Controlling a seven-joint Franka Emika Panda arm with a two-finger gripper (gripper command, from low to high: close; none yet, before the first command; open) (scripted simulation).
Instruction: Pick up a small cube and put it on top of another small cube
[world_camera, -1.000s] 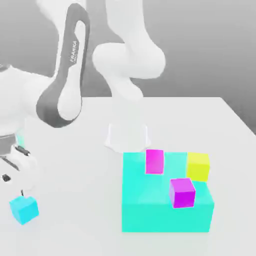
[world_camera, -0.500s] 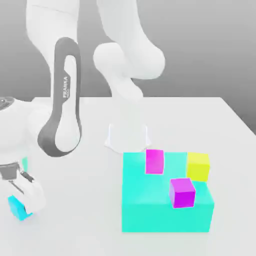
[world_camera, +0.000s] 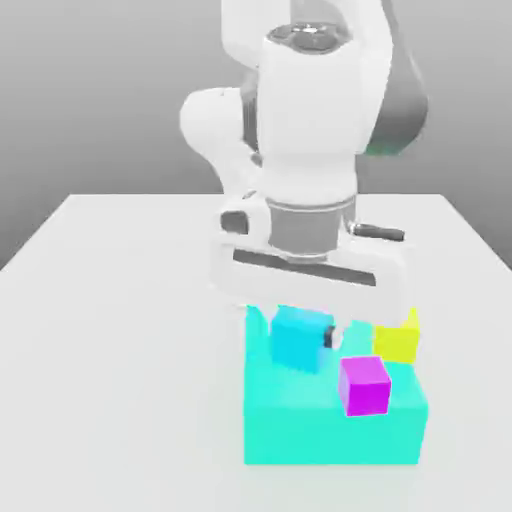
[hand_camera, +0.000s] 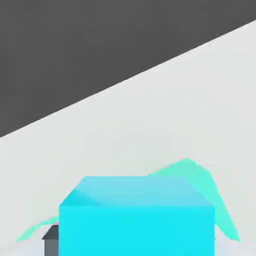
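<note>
Nearest us in the exterior view, we see the front wall of the big turquoise block, which sits on the pale counter. On top of the block, near its front edge and toward the exterior view's right, rests the purple cube, with its front face and top both open to us.

A little farther back, toward the exterior view's left of the purple cube and apart from it in the picture, we have the light blue cube. The pincer is closed on it, pinching it by its sides, and a dark fingertip lies against the side toward the exterior view's right. The blue cube looks slightly turned, and it overlaps the block's top in our view; we cannot tell whether its underside touches anything.

Behind the purple cube, the yellow cube stands on the block, its upper part partly covered by the broad white hand. Above the hand, the white and grey arm rises and bends back over the counter. Farthest off, past the counter's back edge, we see the plain grey background.
</note>
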